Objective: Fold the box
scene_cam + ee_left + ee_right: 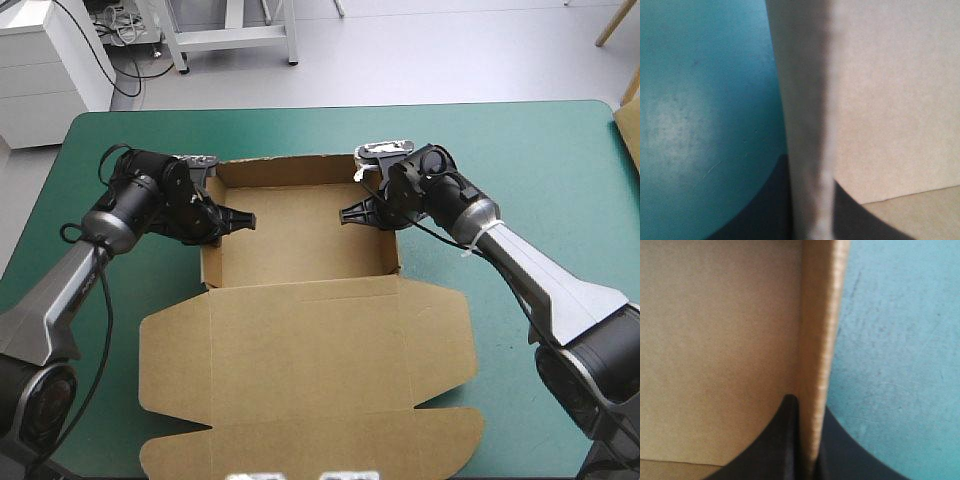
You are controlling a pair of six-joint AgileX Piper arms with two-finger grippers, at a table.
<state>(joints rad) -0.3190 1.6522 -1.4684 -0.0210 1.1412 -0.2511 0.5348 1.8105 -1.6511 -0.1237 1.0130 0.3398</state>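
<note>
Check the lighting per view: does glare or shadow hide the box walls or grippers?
High view: even light, only soft shadows under the left gripper and right gripper inside the box; nothing hidden. Left wrist view: a pale sheen on the teal-green cover, a shadow band along the gripped wall. Right wrist view: the wall's edge catches the light.

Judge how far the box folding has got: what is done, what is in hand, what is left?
Done: the box is an open tray, its far and side walls raised. In hand: the left jaws are shut on the left wall, the right jaws on the right wall. Left: the lid lies flat on the teal-green cover, its flaps unfolded.
</note>
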